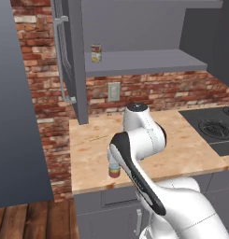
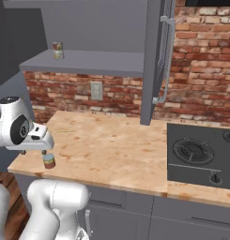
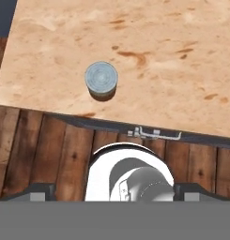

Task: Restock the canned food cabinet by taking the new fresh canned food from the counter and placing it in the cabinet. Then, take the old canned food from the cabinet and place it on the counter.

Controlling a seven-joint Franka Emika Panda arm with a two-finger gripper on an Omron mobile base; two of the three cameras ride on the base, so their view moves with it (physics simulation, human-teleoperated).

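We find the short squat can with a red label and pale silver lid [image 2: 49, 161] standing upright near the front left edge of the wide tan wood-grain countertop [image 2: 116, 145]; in the hand view its round lid [image 3: 101, 77] sits left of centre in the upper half, close to the counter's front lip. In the left base view it peeks out below the centre, under the white arm's wrist.

The two-finger gripper [image 2: 34, 151] hangs just above and slightly left of that can, apart from it. From the hand view we judge the tips stand wide apart at the bottom corners, with nothing between them.

In the upper left of both base views, the taller yellow-and-white can [image 1: 96, 53] stands on the flat grey shelf of the dark grey wall cabinet [image 1: 148, 60], whose door with its long silver bar handle [image 1: 62, 60] is swung open.

So we judge nothing is finished: the new can is still to be lifted and shelved, and the old one brought down after.
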